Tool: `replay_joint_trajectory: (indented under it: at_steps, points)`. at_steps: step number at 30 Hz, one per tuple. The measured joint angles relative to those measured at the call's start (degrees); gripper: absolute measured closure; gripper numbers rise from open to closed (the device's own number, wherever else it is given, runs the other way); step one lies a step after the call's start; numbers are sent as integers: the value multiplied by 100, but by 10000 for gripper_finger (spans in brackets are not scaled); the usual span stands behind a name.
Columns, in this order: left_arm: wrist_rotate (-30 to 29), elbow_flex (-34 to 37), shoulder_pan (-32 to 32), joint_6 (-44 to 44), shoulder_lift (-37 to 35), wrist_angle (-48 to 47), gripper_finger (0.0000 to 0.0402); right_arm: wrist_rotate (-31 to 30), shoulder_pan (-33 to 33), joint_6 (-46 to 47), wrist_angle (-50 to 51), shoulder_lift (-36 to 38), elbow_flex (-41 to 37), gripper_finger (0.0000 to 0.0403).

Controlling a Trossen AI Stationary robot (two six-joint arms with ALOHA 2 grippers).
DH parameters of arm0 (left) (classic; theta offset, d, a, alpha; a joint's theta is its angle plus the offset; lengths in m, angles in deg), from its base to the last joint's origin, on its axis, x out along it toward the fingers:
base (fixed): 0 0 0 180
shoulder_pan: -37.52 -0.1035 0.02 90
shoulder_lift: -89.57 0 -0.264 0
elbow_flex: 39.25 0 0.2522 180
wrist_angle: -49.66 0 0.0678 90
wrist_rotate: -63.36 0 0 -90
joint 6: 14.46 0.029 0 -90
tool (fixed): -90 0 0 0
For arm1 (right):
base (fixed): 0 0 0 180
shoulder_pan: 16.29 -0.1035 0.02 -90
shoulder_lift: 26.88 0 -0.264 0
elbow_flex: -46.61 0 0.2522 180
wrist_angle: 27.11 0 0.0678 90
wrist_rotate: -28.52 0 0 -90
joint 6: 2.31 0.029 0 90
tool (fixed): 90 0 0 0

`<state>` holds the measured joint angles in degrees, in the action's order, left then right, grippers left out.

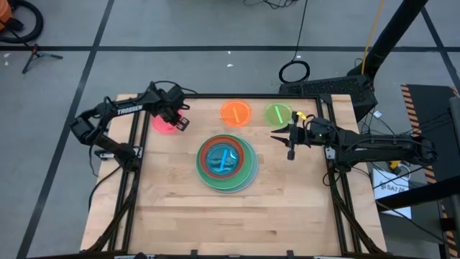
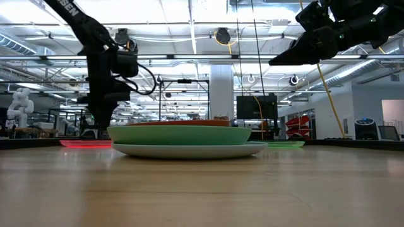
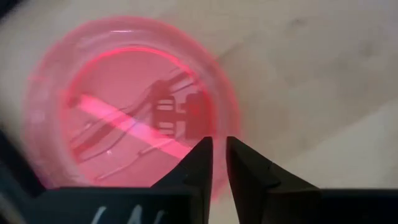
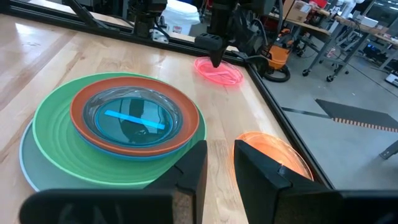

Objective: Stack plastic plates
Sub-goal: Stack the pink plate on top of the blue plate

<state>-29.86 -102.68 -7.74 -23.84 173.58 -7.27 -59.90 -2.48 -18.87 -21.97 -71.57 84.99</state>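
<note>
Pale wooden boards make up the table [image 1: 180,216], which sits on a grey floor marked with dark tape lines; seen from table height, a large workshop with ceiling lights and racks lies behind it. Near the middle of the table, a touch toward two o'clock, sits the stack of plates [image 1: 227,162]: a light blue plate [image 4: 28,168] at the bottom, a green plate [image 4: 56,134] on it, then a blue plate [image 4: 112,151], a red-orange plate [image 4: 84,102] and a teal plate [image 4: 134,118] on top, each nested in the one beneath. Three small plates lie alone toward the far edge: a pink plate [image 1: 162,124] at about ten o'clock from the stack, an orange plate [image 1: 236,112] at twelve o'clock and a lime plate [image 1: 277,114] at about one o'clock, all apart from each other. At ten o'clock the left gripper [image 1: 177,119] points down over the near rim of the pink plate, its jaws nearly pressed together with only a thin slit between them and nothing pinched. At two o'clock from the stack, raised well above the boards, the right gripper [image 1: 282,136] hangs beside the lime plate with its jaws a little spread and empty
</note>
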Motion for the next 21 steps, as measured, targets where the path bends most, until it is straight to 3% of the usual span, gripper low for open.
replay_joint_trajectory:
  at_steps: [5,10,21]
  points:
    - [108,0,20,52,0,-1,300,-2,0,0,13,0,0,330]
    - [-226,0,186,-188,0,-6,255,-2,0,0,22,0,0,330]
    - [-289,0,363,-401,8,30,245,-2,0,2,22,0,0,330]
